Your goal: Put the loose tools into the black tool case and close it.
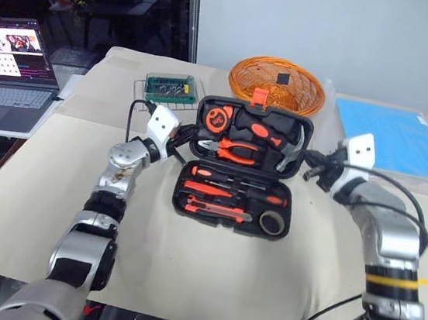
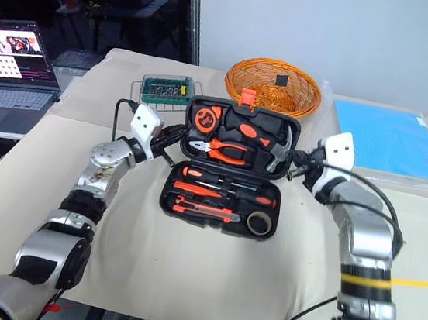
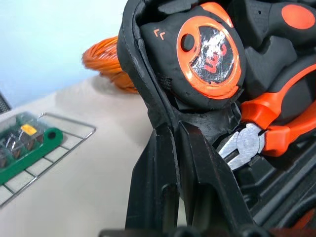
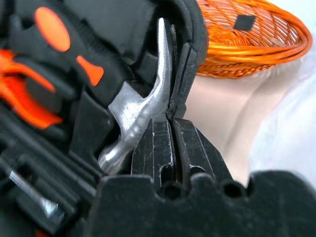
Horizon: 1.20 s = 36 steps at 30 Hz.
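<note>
The black tool case (image 1: pixel 181 197) lies open in the middle of the table, its lid (image 1: pixel 305 131) tilted up from the hinge. A tape measure (image 1: pixel 219 119), pliers (image 1: pixel 238 151) and a hammer (image 1: pixel 289 150) sit in the lid. Thin screwdrivers (image 1: pixel 227 179) and an orange-and-black utility knife (image 1: pixel 212 208) rest in the base's recesses beside a tape roll (image 1: pixel 272 223). My left gripper (image 1: pixel 188 132) is shut on the lid's left rim (image 3: pixel 148 74). My right gripper (image 1: pixel 307 165) is shut on the lid's right rim (image 4: pixel 185 59), next to the hammer head (image 4: pixel 148 98).
A round orange wicker basket (image 1: pixel 277 82) stands just behind the case. A green box on a wire rack (image 1: pixel 171 88) is at the back left, with an open laptop (image 1: pixel 15 65) further left. A blue mat (image 1: pixel 393 135) lies at the back right.
</note>
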Tool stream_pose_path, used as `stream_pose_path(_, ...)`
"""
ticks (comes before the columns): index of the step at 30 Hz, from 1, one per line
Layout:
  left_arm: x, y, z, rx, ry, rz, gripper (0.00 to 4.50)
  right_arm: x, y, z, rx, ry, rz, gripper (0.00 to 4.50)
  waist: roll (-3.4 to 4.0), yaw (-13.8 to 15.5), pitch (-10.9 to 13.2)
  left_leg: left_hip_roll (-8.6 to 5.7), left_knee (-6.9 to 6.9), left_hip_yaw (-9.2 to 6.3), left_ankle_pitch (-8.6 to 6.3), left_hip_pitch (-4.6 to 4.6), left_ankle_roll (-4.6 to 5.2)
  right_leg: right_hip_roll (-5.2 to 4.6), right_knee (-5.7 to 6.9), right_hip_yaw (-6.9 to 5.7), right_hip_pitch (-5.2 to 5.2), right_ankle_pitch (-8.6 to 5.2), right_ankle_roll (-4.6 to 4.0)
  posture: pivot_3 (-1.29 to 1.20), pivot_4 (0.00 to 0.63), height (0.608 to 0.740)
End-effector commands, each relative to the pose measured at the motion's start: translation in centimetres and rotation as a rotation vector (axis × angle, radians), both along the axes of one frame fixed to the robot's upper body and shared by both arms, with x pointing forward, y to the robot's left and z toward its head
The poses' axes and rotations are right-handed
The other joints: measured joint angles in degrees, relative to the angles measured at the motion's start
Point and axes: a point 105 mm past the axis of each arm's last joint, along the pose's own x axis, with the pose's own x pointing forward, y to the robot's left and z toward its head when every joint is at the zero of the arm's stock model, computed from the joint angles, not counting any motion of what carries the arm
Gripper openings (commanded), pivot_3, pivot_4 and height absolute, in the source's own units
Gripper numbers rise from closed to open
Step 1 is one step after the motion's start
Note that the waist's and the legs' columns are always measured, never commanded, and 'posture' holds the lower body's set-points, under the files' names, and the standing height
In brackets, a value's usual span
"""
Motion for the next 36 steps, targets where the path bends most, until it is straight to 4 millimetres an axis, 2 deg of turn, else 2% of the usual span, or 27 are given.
stream_pose_path(1,-1.8,-1.7,-0.2,0.074,0.012,-0.146,0.02,-3.0,2.7,2.1,-0.062,-0.098,0.168,0.00,0.00,-0.1,0.0,0.00,0.06,0.01,0.00,0.02,0.00,-0.01,-0.06,0.00,0.00,0.00,0.00,0.00,0.150,0.740)
stream_pose_path(2,-2.4,-0.9,-0.2,0.084,0.022,-0.166,0.02,-3.9,2.5,1.7,-0.080,-0.090,0.180,0.00,0.00,-0.1,0.0,-0.01,0.09,0.03,0.00,0.21,0.00,-0.09,0.01,0.09,0.08,0.00,0.00,0.00,0.150,0.740)
stream_pose_path(5,-4.1,1.2,0.1,0.086,0.104,-0.225,0.83,-6.1,2.1,0.9,-0.149,-0.061,0.223,0.00,0.00,-0.2,0.0,0.06,0.05,-0.01,-0.30,0.46,-0.39,-0.12,0.04,0.17,0.24,-0.01,0.01,0.00,0.150,0.740)
stream_pose_path(6,-4.6,1.9,0.4,0.093,0.115,-0.237,1.17,-6.7,2.1,1.0,-0.147,-0.057,0.234,0.68,0.00,-0.2,0.0,0.07,0.05,-0.01,-0.30,0.56,-0.39,-0.12,0.11,0.20,0.28,-0.01,-0.02,0.00,0.150,0.740)
stream_pose_path(9,-6.3,4.0,0.1,0.127,0.222,-0.277,2.28,-8.8,2.5,0.2,-0.264,-0.034,0.303,1.56,0.00,-0.3,0.0,0.17,0.06,-0.01,-0.30,0.82,-0.39,-0.10,0.16,0.20,0.50,-0.03,-0.07,0.00,0.150,0.740)
stream_pose_path(10,-7.2,5.0,-0.5,0.159,0.288,-0.294,2.71,-10.0,2.7,-0.8,-0.365,0.001,0.346,2.00,0.00,-0.3,0.0,0.17,0.06,-0.02,-0.30,0.84,-0.40,-0.11,0.15,0.20,0.52,-0.03,-0.07,0.00,0.150,0.740)
stream_pose_path(11,-7.9,6.1,-0.8,0.172,0.360,-0.300,3.13,-11.0,2.7,-1.8,-0.472,0.030,0.373,2.21,0.00,-0.2,0.0,0.18,0.06,-0.01,-0.31,0.86,-0.40,-0.11,0.17,0.22,0.52,-0.06,-0.08,0.00,0.150,0.740)
stream_pose_path(12,-8.5,7.0,-0.9,0.181,0.415,-0.303,3.42,-11.8,2.5,-2.4,-0.533,0.047,0.387,2.61,-0.02,-0.2,0.0,0.18,0.06,-0.01,-0.32,0.85,-0.38,-0.12,0.19,0.22,0.52,-0.15,-0.09,0.00,0.150,0.740)
stream_pose_path(13,-9.5,7.8,-1.1,0.205,0.467,-0.323,3.87,-12.5,2.2,-2.6,-0.532,0.078,0.389,2.66,-0.05,-0.2,0.0,0.21,0.05,-0.02,-0.33,0.91,-0.37,-0.12,0.18,0.21,0.54,-0.26,0.01,0.00,0.150,0.740)
stream_pose_path(15,-10.9,9.3,-1.0,0.234,0.536,-0.343,4.42,-14.3,0.6,-3.6,-0.577,0.181,0.407,2.66,-0.07,0.1,0.0,0.26,0.07,-0.04,-0.33,0.97,-0.37,-0.11,0.14,0.18,0.62,-0.34,0.07,0.00,0.150,0.740)
stream_pose_path(17,-12.2,10.2,-0.5,0.254,0.575,-0.378,4.42,-15.7,-0.6,-3.9,-0.563,0.275,0.406,2.66,-0.08,0.5,0.0,0.23,0.07,-0.05,-0.38,0.97,-0.34,-0.20,0.11,0.18,0.66,-0.37,0.10,0.00,0.150,0.740)
stream_pose_path(19,-12.9,10.1,0.2,0.250,0.582,-0.406,4.42,-16.9,-0.8,-4.0,-0.515,0.347,0.438,2.66,-0.10,0.9,0.0,0.24,0.08,-0.11,-0.42,1.05,-0.33,-0.23,-0.02,0.15,0.78,-0.38,0.11,0.00,0.150,0.740)
stream_pose_path(22,-14.5,8.8,1.1,0.274,0.586,-0.506,4.50,-18.2,0.9,-4.0,-0.420,0.405,0.526,1.93,-0.14,1.4,0.0,0.18,0.05,-0.11,-0.50,1.21,-0.23,-0.52,-0.10,0.07,0.83,-0.52,-0.14,0.00,0.150,0.740)
stream_pose_path(26,-15.7,6.5,1.6,0.303,0.552,-0.603,4.50,-19.3,4.5,-4.7,-0.374,0.436,0.673,0.54,-0.16,1.4,0.0,0.14,0.05,-0.08,-0.57,1.27,-0.11,-0.79,-0.08,-0.09,0.82,-0.51,-0.14,0.00,0.150,0.740)
stream_pose_path(28,-16.1,5.1,1.7,0.317,0.522,-0.645,4.50,-18.7,5.7,-6.1,-0.401,0.454,0.668,0.06,-0.18,1.3,0.0,0.14,0.00,-0.08,-0.57,1.28,-0.12,-0.84,-0.10,-0.17,0.79,-0.52,-0.15,0.00,0.150,0.740)
stream_pose_path(33,-16.4,3.1,1.6,0.336,0.456,-0.682,4.50,-14.4,6.5,-8.0,-0.415,0.429,0.483,0.06,-0.25,1.2,0.0,0.04,-0.05,-0.03,-0.54,1.11,-0.17,-1.00,-0.07,-0.36,0.58,-0.41,-0.48,0.00,0.150,0.740)
stream_pose_path(36,-16.1,2.5,1.6,0.325,0.443,-0.675,4.50,-10.8,6.7,-7.4,-0.394,0.356,0.338,0.06,-0.29,1.2,0.0,0.01,0.01,0.00,-0.52,0.87,-0.19,-1.03,-0.01,-0.44,0.52,-0.33,-0.56,0.00,0.150,0.740)
